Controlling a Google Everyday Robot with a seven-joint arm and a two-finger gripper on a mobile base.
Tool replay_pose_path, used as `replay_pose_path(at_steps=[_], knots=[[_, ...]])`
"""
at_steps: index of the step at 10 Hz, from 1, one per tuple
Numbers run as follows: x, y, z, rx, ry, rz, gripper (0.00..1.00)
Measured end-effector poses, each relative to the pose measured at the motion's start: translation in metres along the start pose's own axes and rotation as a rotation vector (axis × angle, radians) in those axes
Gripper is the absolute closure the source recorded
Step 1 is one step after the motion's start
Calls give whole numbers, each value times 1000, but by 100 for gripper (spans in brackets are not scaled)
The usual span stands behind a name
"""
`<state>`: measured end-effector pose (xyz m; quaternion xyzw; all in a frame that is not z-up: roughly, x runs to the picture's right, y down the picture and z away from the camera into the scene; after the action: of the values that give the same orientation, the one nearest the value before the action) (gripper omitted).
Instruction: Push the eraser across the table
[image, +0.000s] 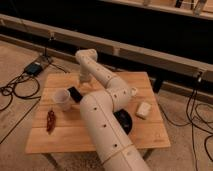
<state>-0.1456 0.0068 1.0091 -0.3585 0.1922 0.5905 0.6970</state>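
The eraser (75, 93), a small flat black block, lies on the light wooden table (145, 137), left of centre and just right of the white cup (62, 99). My white arm rises from the bottom of the view, bends over the table's middle and reaches to the back left. The gripper (83, 82) hangs down from the wrist, just behind and slightly right of the eraser, close above the tabletop. Whether it touches the eraser does not show.
A dark red chili-shaped thing (50, 120) lies near the front left edge. A white rectangular block (143, 109) sits at the right. A black round disc (125, 121) shows beside the arm. Cables (12, 92) and a small box (35, 67) lie on the floor at left.
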Motion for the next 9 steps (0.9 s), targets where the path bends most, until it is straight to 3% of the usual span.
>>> replay_pose_path(at_steps=[3, 5, 7, 9], knots=[[-5, 14, 2, 4, -4, -23, 35], [-8, 9, -1, 28, -11, -16, 35], [-8, -24, -13, 69, -24, 55, 35], [-5, -50, -23, 87, -35, 112, 35]])
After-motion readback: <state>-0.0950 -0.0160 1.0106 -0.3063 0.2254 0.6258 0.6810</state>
